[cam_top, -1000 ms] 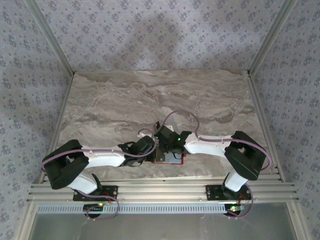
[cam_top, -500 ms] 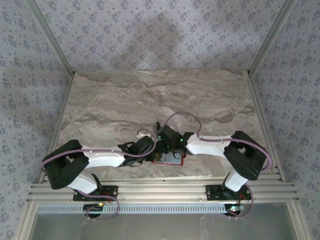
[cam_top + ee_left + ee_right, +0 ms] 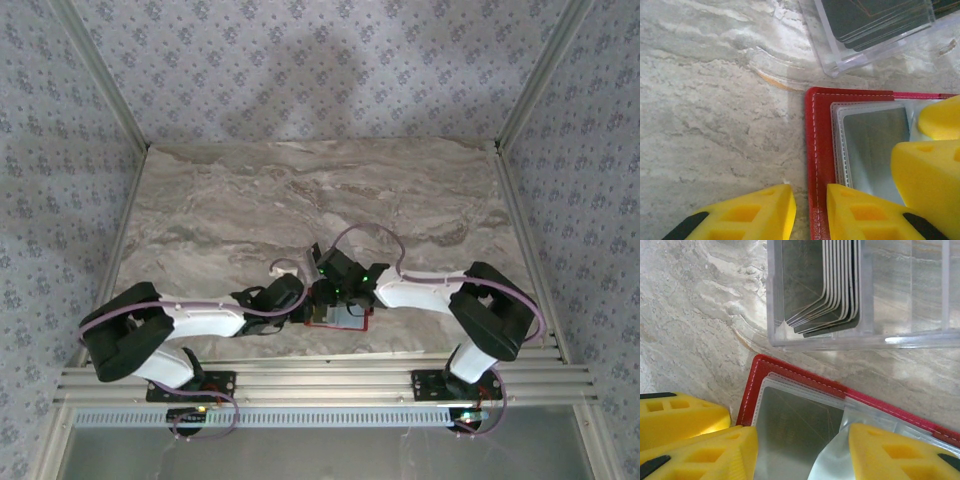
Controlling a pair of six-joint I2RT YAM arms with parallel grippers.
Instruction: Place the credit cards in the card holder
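Card holder [image 3: 340, 322] lies open by near edge of table [image 3: 220, 200], about midway along it. Red border shows round clear sleeves over grey-silver lining; cannot tell whether any sleeve holds card. Clear plastic box [image 3: 771, 300] sits just beyond holder, not touching, with stack of dark credit cards [image 3: 820, 285] fanned inside. Left gripper [image 3: 810, 202] released, gap narrow, one finger on table, other on holder's red border. Right gripper [image 3: 802, 440] released, jaws wide, fingers on sleeves, one sleeve curling up between them.
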